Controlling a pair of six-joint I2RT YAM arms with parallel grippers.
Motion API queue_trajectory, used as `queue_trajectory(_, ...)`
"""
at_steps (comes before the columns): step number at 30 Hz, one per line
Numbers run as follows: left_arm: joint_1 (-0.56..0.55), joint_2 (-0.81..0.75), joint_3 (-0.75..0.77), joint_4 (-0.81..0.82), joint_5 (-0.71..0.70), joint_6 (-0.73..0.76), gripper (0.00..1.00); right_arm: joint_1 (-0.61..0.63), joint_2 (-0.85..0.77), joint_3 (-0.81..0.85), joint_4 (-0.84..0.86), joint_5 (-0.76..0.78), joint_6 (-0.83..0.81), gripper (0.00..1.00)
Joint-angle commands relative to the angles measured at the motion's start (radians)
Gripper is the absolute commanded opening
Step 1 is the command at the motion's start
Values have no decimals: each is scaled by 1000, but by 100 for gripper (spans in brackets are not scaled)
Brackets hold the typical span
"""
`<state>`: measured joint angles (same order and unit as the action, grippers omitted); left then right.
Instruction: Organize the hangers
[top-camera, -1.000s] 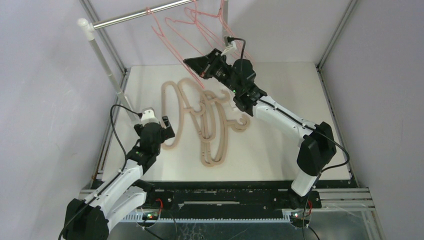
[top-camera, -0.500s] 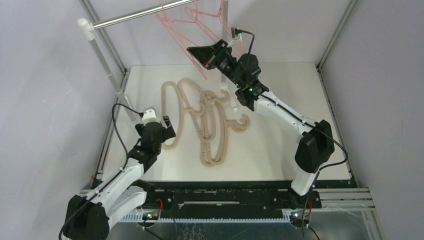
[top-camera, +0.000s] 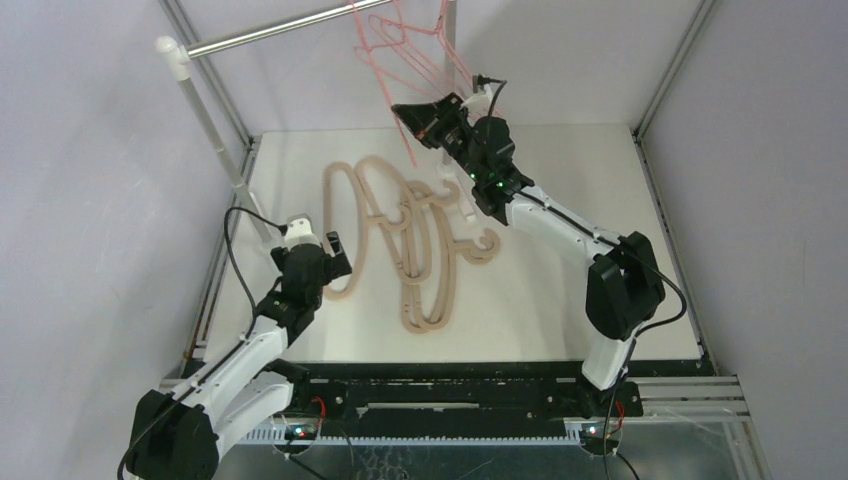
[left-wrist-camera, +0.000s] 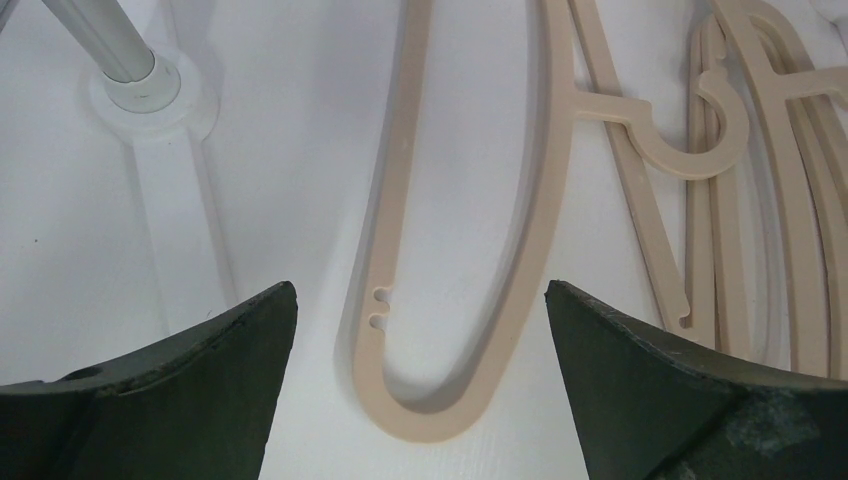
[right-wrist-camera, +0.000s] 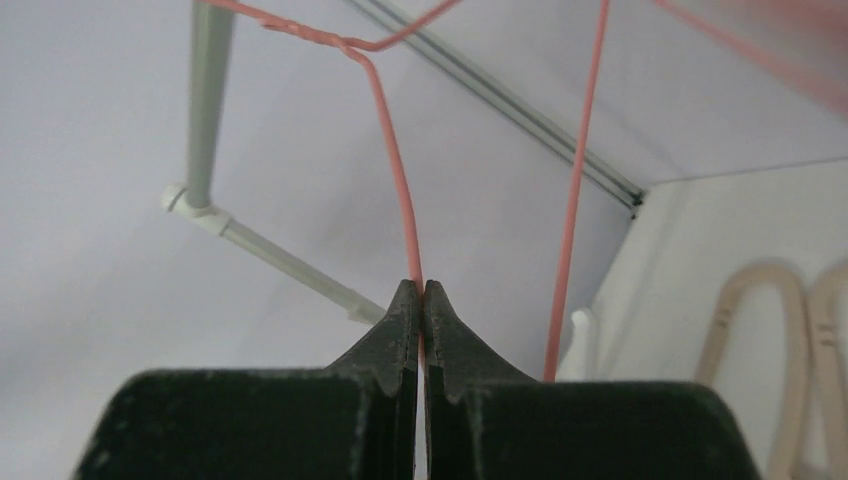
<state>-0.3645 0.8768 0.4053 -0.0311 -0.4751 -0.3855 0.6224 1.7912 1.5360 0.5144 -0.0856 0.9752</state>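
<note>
Clutter fills the middle of the white table (top-camera: 560, 290): the tan hangers (top-camera: 415, 240) lie flat there in a heap, some on top of others. At the far end we see a silver rail (top-camera: 270, 32) up high on a white post (top-camera: 205, 120). The pink wire hangers (top-camera: 392, 45) hang from the rail, far and a bit right of the middle, bunched close together.

The right gripper (top-camera: 400, 111) is high above the table, up by the pink bunch. Its jaws are pressed together on one thin pink wire. Other pink wires hang just beside it and crowd around it. The tan heap lies below, nearer to us.

The left gripper (top-camera: 335, 258) is low at the near left of the heap, near the round white foot (left-wrist-camera: 150, 90) of the post. Its jaws are wide apart and hold nothing.

In the top view we cannot tell how the right jaws stand. The right wrist view shows it: the wire runs straight down between the closed tips, and a second pink wire hangs to its right without touching. The left wrist view shows us what the arm covers in the top view: the round end of one tan hanger lies on the table between the two open fingers (left-wrist-camera: 200, 390), touching neither.
</note>
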Motion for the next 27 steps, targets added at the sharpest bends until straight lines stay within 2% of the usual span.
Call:
queue_trajectory(1, -3, -1, 6, 38, 7, -9, 99, -20, -110, -59, 33, 94, 8, 0)
queue_trajectory(19, -4, 4, 5, 43, 8, -9, 99, -127, -173, -86, 19, 143, -24, 0)
queue_trajectory(24, -4, 6, 3, 51, 12, -8, 99, -148, -165, -86, 35, 73, 0, 0)
queue_trajectory(27, -4, 17, 10, 53, 16, -4, 99, -141, -191, -88, 25, 27, -27, 16)
